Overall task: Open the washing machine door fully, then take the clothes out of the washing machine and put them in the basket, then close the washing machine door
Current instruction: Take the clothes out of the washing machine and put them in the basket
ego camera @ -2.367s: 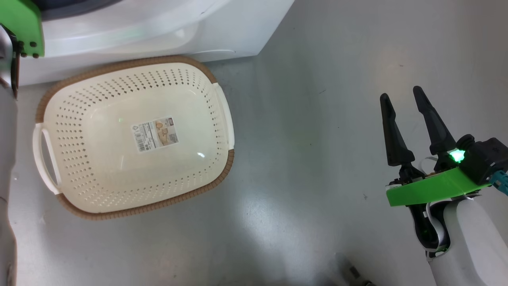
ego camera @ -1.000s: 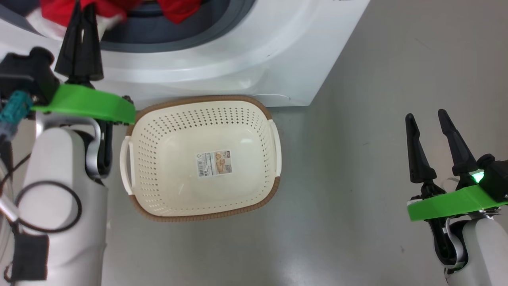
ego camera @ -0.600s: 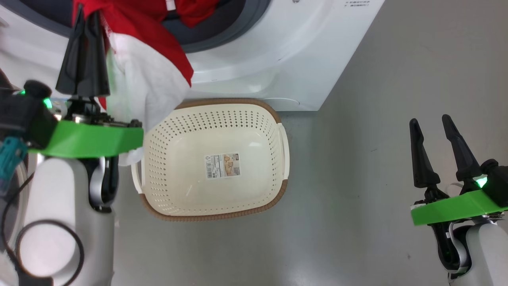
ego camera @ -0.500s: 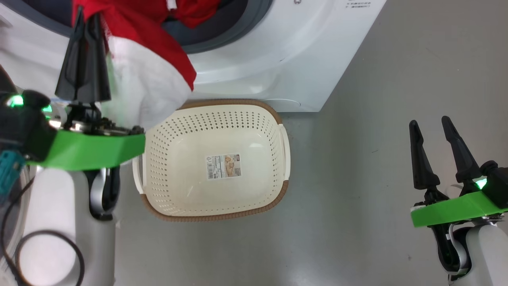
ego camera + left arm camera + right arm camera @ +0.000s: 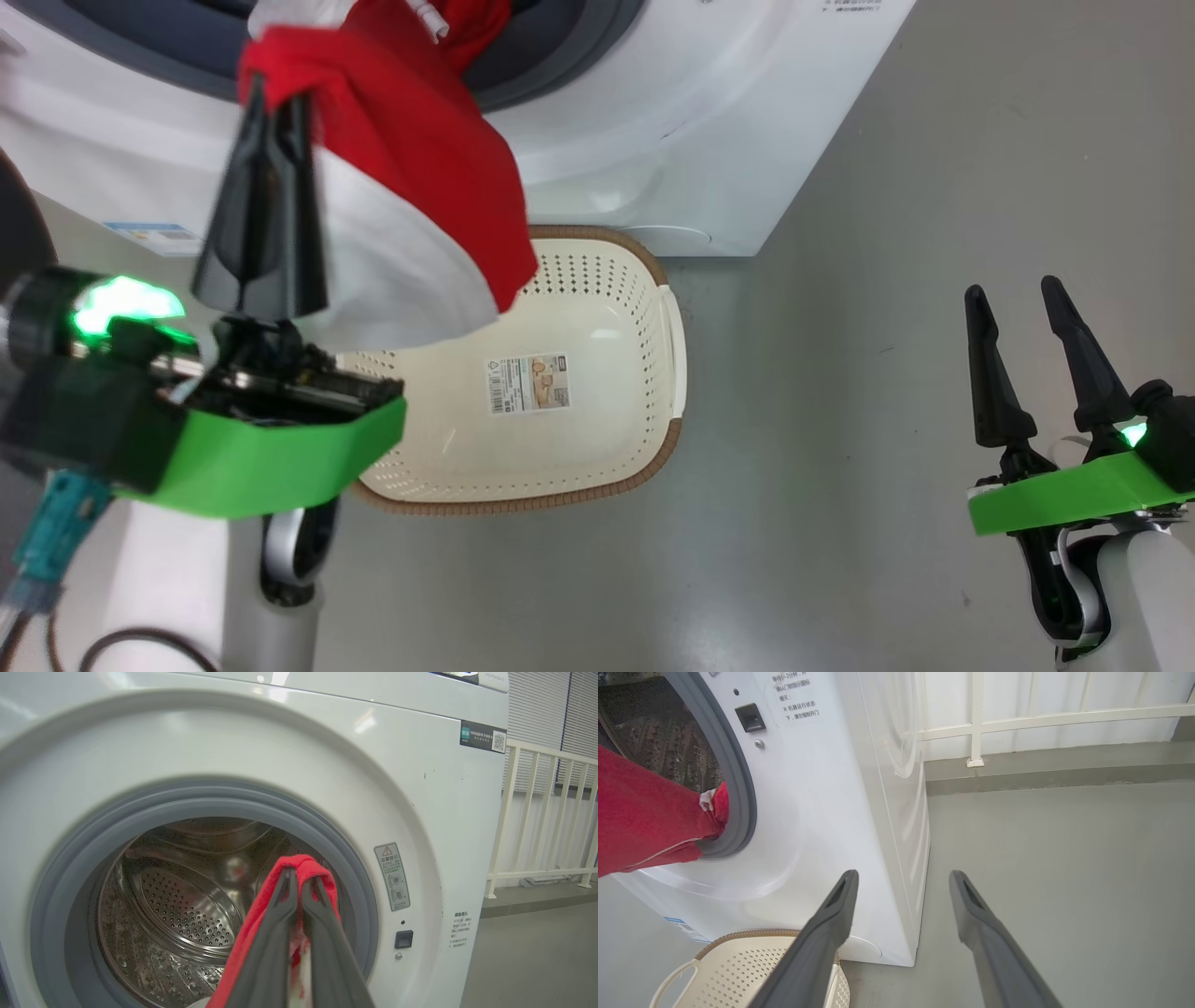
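My left gripper (image 5: 275, 89) is shut on a red garment with a white part (image 5: 420, 205), one of the clothes. The garment drapes over the fingertips and hangs above the left side of the cream basket (image 5: 597, 439). In the left wrist view the left gripper (image 5: 299, 877) pinches the red cloth (image 5: 306, 865) in front of the washing machine (image 5: 420, 788), whose steel drum (image 5: 187, 896) stands open. More red cloth (image 5: 471, 23) trails out of the opening. My right gripper (image 5: 1013, 289) is open and holds nothing, over the floor right of the basket. The washing machine door is partly in view at the left edge of the head view.
The basket sits on the grey floor right against the washer's front (image 5: 672, 140). In the right wrist view the right gripper (image 5: 903, 882) points past the washer's corner (image 5: 896, 812) toward a white railing (image 5: 976, 723) at the wall. A blue label (image 5: 154, 233) marks the washer's lower front.
My left gripper has pulled the red garment further out of the drum, toward me and to the right, so it now hangs over the basket. The right gripper has stayed put.
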You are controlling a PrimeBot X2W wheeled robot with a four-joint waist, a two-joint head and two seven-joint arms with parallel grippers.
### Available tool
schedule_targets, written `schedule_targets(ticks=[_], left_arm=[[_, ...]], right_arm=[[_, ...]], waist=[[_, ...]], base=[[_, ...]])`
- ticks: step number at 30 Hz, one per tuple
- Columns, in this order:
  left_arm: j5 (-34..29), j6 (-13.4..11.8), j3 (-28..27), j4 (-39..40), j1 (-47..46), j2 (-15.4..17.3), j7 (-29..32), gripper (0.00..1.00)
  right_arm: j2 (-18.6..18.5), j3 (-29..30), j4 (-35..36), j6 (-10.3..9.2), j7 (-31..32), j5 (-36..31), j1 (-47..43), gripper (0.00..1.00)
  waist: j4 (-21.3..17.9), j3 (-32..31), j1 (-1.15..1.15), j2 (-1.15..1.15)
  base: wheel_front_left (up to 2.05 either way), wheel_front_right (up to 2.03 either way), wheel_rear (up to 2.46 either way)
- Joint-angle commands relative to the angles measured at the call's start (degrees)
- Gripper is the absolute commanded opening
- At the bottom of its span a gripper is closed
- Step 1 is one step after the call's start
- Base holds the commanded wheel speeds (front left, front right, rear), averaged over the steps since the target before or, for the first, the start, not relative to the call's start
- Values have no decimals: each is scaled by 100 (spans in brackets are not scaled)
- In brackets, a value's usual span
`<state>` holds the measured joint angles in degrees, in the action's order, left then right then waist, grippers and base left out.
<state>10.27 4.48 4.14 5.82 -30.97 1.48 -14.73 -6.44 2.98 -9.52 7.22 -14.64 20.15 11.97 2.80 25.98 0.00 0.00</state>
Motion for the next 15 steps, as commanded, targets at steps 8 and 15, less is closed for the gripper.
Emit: schedule_targets(ticks=[8,15], left_arm=[[198,16,147,-846,274,141,-27,0],[128,114,395,-2029,195,140,-27,0]], right_arm=[[-36,-134,170,26,-36,-50,87,100],[2,-154,222,26,-36,-38,179,100]], waist=[[-62,199,0,0],[-162,458,0,0]], base=[[0,0,0],[0,0,0]])
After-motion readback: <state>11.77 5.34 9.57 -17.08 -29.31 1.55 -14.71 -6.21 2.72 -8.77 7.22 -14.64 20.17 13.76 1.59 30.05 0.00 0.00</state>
